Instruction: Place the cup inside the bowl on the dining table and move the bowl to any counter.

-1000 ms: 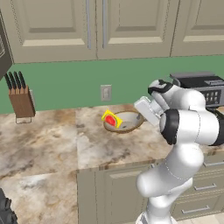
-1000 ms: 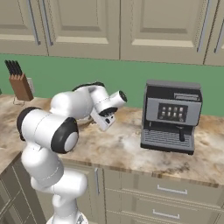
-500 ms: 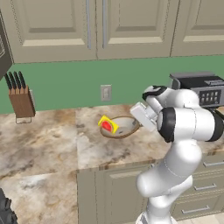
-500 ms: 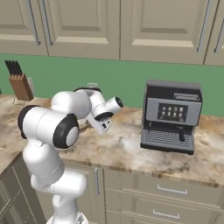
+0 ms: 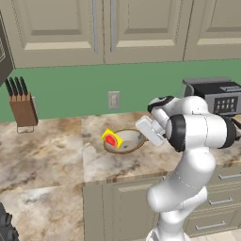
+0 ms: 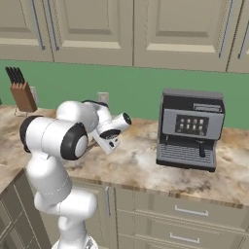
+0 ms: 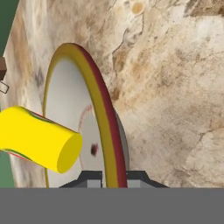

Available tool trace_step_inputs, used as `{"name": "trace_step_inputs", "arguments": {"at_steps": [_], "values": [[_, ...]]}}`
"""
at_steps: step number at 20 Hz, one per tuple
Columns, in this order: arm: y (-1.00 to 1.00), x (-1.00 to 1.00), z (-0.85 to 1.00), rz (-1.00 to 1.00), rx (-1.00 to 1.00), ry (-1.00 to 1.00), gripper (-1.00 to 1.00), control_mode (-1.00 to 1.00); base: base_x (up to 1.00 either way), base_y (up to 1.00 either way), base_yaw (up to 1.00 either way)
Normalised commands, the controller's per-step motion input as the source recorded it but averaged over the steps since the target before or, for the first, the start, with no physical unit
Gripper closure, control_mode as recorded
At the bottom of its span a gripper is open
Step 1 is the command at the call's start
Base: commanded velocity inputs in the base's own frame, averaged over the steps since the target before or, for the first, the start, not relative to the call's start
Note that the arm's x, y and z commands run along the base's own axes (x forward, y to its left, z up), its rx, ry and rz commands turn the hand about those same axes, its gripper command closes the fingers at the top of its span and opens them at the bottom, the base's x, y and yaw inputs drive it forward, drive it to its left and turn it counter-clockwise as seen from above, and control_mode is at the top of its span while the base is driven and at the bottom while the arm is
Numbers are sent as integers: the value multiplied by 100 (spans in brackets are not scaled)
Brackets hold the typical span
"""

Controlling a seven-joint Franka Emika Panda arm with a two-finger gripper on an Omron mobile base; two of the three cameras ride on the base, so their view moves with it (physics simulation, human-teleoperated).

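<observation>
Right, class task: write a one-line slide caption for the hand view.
End effector pinching the rim of the bowl, with the yellow cup lying inside, above the marbled counter.

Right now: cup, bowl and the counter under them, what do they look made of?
Cup: plain yellow, matte, with a red mark; probably plastic or glazed ceramic, the render leaves it open.
Bowl: smooth grey inside, tan and red-edged rim in the hand view; looks like glazed ceramic.
Counter: beige-brown veined surface with a light sheen; reads as polished marble or similar stone.
</observation>
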Motion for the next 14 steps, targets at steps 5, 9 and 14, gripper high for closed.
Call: {"name": "trace_step_inputs", "arguments": {"at_steps": [5, 9, 14], "values": [[16, 5, -22, 0, 0, -1, 100, -100, 0, 0, 0], [14, 4, -31, 0, 0, 0, 100, -100, 0, 0, 0], [12, 3, -29, 0, 0, 0, 100, -100, 0, 0, 0]]}}
